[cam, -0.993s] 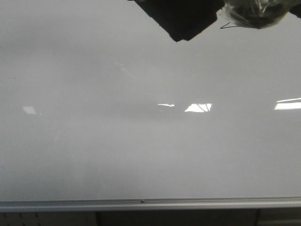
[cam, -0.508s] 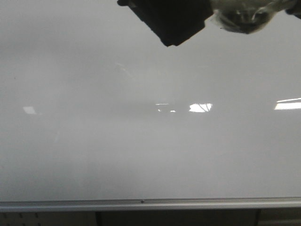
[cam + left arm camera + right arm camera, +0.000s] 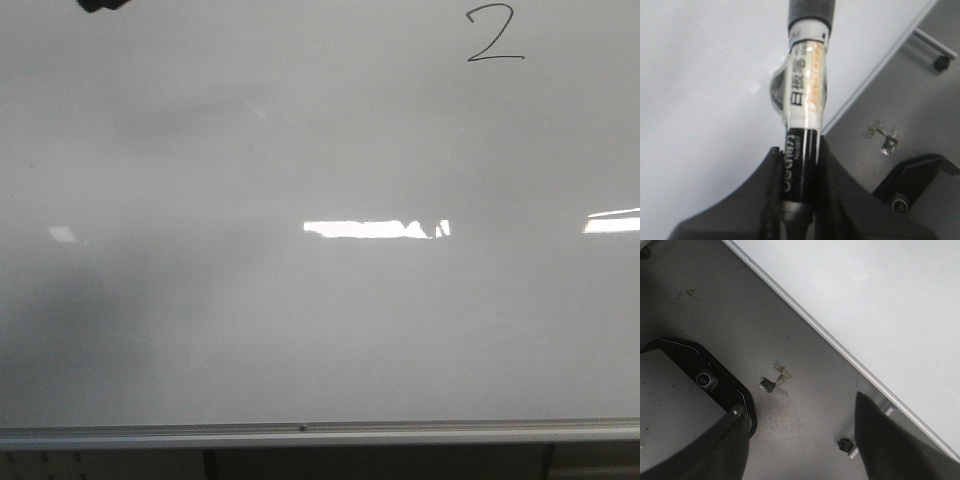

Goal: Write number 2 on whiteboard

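Note:
The whiteboard [image 3: 300,330] fills the front view, with its silver rail along the bottom. A thin dark number 2 [image 3: 493,36] is drawn on it at the top right. In the left wrist view my left gripper [image 3: 801,165] is shut on a black and white marker [image 3: 807,95], which points away from the fingers over the whiteboard [image 3: 700,85]. Only a dark bit of that arm [image 3: 103,4] shows at the top left of the front view. My right gripper [image 3: 800,440] is open and empty over grey floor, beside the whiteboard's edge [image 3: 880,295].
A black-edged robot base [image 3: 700,385] and small floor debris [image 3: 771,382] lie below the right gripper. The board's aluminium rail [image 3: 300,432] runs along the bottom of the front view. Bright light reflections [image 3: 375,228] sit on the board.
The left arm with the marker has pulled away from the top middle to the upper left, almost out of the front view. The number 2 it covered now shows whole.

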